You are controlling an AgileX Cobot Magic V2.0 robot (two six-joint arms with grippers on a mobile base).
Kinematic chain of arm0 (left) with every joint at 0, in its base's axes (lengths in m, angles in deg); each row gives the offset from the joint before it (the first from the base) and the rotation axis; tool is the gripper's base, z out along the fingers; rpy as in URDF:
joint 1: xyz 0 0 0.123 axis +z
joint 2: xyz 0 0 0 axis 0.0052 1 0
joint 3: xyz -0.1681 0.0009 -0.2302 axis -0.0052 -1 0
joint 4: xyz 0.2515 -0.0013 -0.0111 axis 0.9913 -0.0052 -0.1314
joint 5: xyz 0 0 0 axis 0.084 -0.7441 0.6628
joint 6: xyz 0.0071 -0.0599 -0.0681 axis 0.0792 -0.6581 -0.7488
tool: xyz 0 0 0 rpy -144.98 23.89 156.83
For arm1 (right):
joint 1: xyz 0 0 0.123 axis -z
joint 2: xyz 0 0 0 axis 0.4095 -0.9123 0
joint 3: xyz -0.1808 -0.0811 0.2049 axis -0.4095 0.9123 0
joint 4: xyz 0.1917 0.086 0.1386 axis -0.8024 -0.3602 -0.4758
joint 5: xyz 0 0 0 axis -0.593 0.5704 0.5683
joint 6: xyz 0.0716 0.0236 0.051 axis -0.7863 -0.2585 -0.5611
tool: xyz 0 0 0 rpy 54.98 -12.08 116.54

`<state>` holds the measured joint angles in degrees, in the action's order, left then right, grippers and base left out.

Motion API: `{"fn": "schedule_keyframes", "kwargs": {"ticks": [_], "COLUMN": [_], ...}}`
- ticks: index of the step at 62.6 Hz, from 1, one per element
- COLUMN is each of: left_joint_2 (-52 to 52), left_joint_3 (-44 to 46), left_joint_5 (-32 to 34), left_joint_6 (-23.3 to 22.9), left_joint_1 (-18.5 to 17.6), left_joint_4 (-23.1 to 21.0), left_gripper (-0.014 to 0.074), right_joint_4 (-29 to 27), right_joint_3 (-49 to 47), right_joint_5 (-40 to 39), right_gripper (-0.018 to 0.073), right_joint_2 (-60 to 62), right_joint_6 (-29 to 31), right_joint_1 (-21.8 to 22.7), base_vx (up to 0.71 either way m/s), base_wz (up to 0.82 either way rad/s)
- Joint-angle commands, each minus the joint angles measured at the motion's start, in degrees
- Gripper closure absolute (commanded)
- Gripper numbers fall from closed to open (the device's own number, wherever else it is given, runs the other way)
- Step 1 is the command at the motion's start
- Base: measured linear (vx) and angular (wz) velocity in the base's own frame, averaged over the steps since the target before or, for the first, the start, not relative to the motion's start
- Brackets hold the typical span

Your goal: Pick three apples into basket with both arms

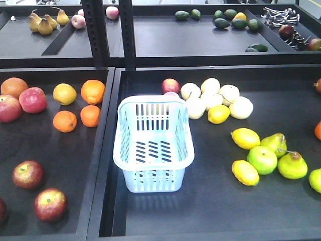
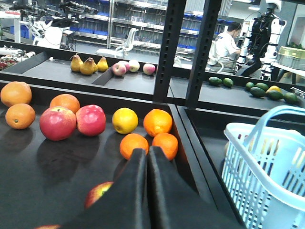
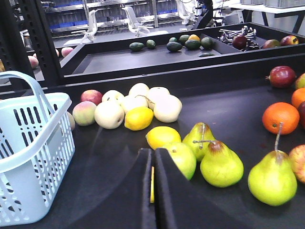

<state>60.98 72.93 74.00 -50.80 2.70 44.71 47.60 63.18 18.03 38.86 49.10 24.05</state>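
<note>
Two dark maroon-red apples (image 1: pixel 28 174) (image 1: pixel 50 204) lie at the front of the left tray, and a third (image 1: pixel 1 210) is cut off by the left edge. The pale blue basket (image 1: pixel 153 183) stands empty in the right tray, close to the divider. Neither gripper shows in the front view. In the left wrist view my left gripper (image 2: pixel 147 150) is shut and empty above the left tray; one apple (image 2: pixel 97 193) peeks out beside its left finger, and the basket (image 2: pixel 257 181) is to the right. My right gripper (image 3: pixel 153 151) is shut and empty, with the basket (image 3: pixel 28 191) to its left.
Oranges (image 1: pixel 65 121), a yellow fruit (image 1: pixel 64 94) and brighter pink-red apples (image 1: pixel 32 99) fill the back of the left tray. Lemons (image 1: pixel 245 138), green pears (image 1: pixel 292 165) and pale round fruits (image 1: pixel 241 107) lie right of the basket. A raised divider (image 1: pixel 103 150) separates the trays. Black posts (image 1: pixel 95 30) rise behind.
</note>
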Motion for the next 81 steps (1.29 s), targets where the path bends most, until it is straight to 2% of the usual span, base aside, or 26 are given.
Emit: {"fn": "schedule_keyframes", "kwargs": {"ticks": [1, 81], "left_joint_2": [-0.9, -0.9], "left_joint_3": [-0.5, -0.5], "left_joint_5": [4.6, 4.6], "left_joint_6": [-0.4, -0.4], "left_joint_1": [-0.1, -0.1], "left_joint_4": [-0.5, -0.5], "left_gripper": [0.0603, 0.0603], "right_joint_4": [0.4, 0.4], "right_joint_3": [0.8, 0.8], "right_joint_5": [-4.5, -4.5], "right_gripper": [0.0564, 0.0564], "right_joint_2": [0.7, 0.7], "right_joint_6": [0.6, 0.6], "right_joint_1": [0.0, 0.0], "base_vx": [0.10, 0.06], "base_wz": [0.06, 0.02]}}
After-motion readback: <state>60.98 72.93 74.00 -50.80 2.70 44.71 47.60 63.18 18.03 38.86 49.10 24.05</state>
